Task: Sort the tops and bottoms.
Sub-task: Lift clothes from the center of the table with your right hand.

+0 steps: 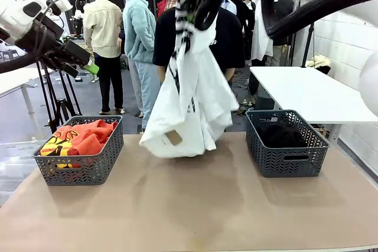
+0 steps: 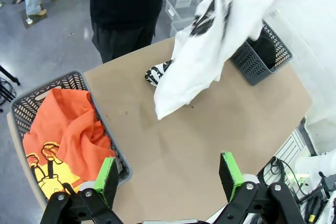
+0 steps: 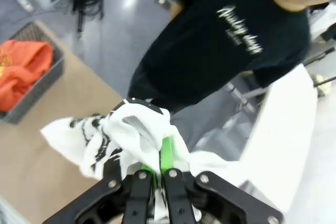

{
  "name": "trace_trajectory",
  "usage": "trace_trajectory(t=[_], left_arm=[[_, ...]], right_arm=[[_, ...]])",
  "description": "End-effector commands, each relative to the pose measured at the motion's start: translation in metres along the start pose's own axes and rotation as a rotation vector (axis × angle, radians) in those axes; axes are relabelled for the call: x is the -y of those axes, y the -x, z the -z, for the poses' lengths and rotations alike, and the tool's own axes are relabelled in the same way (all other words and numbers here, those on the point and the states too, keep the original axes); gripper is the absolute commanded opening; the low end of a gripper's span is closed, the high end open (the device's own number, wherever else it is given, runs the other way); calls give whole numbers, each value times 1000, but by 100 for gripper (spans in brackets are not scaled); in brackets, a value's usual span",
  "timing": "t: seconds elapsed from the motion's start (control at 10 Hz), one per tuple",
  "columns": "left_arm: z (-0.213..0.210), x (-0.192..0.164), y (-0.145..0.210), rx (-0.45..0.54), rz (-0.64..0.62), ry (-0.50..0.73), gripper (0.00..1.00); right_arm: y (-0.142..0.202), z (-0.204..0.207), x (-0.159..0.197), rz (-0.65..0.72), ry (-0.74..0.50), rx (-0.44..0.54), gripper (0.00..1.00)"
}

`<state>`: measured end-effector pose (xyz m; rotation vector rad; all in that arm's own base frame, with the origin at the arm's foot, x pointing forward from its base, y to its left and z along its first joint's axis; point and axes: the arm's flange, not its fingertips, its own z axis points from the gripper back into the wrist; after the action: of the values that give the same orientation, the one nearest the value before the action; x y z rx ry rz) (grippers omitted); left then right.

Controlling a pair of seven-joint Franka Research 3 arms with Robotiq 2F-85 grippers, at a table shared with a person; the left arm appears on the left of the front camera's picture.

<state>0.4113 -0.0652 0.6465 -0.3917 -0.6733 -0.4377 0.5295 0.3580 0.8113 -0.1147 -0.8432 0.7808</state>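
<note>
White striped T-shirt [image 3: 131,135] hangs pinched between the closed right fingers [image 3: 167,153]; left fingers [image 2: 107,174] gape empty.

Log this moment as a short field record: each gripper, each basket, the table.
right gripper: shut on the white T-shirt, held high so it hangs over the table's middle
left gripper: open, nothing held, above the near left of the table
left basket: orange-red T-shirt inside
right basket: black garment inside
table: white T-shirt's lower hem at or near its surface
person: stands at the far side
</note>
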Motion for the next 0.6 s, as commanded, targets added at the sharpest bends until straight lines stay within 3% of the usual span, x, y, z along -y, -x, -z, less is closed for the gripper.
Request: trace_trajectory(t=[0.0,0.1,0.2,0.5], left_arm=[[0,1,0,9,-14,-6,100],[0,1,0,9,-14,-6,100],[0,1,0,9,-14,-6,100],[0,1,0,9,-14,-6,100]], right_arm=[[-31,-22,1,-68,68,59,0],[-37,-14,0,-118,11,-3,0],[-9,-32,5,-24,40,50,0],[-9,-32,5,-24,40,50,0]])
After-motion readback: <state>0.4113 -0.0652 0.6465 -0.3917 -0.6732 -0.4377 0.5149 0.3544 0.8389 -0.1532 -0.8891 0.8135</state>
